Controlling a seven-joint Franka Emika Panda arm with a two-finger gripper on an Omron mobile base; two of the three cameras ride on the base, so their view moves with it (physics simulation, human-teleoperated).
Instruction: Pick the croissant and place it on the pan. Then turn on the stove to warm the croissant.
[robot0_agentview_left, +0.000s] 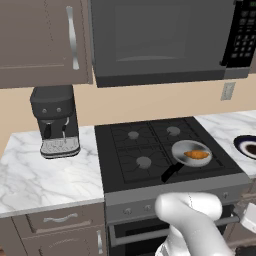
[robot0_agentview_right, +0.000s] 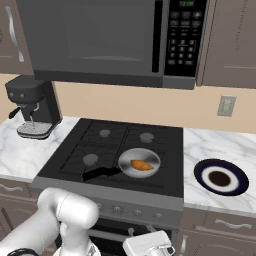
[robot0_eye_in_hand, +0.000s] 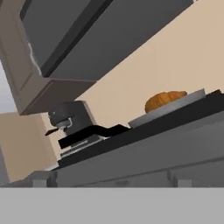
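Currently the gripper (robot0_agentview_right: 150, 244) is being carried low in front of the stove (robot0_agentview_right: 107, 142), below its cooktop, with its jaws spread wide and nothing between them. From the hand view the grey front panel is being looked at from beneath and along its length. With the croissant (robot0_agentview_right: 141, 165) already lying in the pan (robot0_agentview_right: 152, 159), the step in hand is judged to be the turning of a knob (robot0_agentview_right: 137, 214). For this to be done well, the open jaws are best being lined up squarely on the knob that serves the front right burner, where the pan is sitting, and closed only once the knob is centred between them. Which knob that is cannot be told from the panel. The croissant's long axis is lying roughly along the stove's front edge, left to right, while the pan's black handle (robot0_agentview_right: 97, 173) is pointing toward the front left.
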